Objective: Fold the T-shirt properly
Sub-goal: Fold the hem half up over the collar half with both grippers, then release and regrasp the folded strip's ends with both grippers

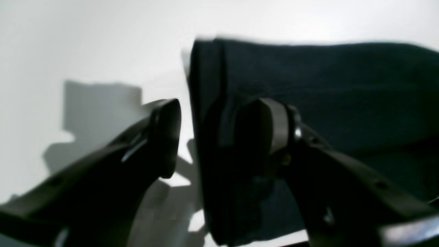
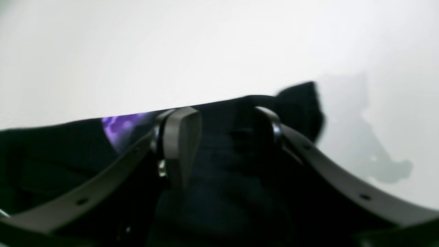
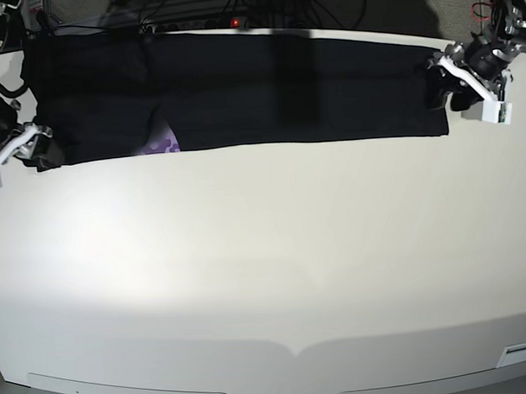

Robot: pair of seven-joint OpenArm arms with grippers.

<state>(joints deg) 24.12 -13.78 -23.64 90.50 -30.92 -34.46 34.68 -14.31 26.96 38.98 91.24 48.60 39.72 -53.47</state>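
The black T-shirt [image 3: 285, 84] lies as a long folded band along the table's far edge, with a bit of purple print [image 3: 162, 144] showing at its near edge. My left gripper [image 3: 456, 80] is at its right end. In the left wrist view this gripper [image 1: 212, 137] is open, one finger over bare table, the other on the shirt [image 1: 325, 85], with the cloth's edge between them. My right gripper [image 3: 23, 145] is at the shirt's left end. In the right wrist view it [image 2: 228, 137] is open with dark cloth [image 2: 51, 154] between its fingers.
The white table [image 3: 265, 266] stretches from the shirt to the near edge. Cables and a small red light [image 3: 234, 23] lie behind the table's back edge. The shirt's ends reach close to the table's left and right sides.
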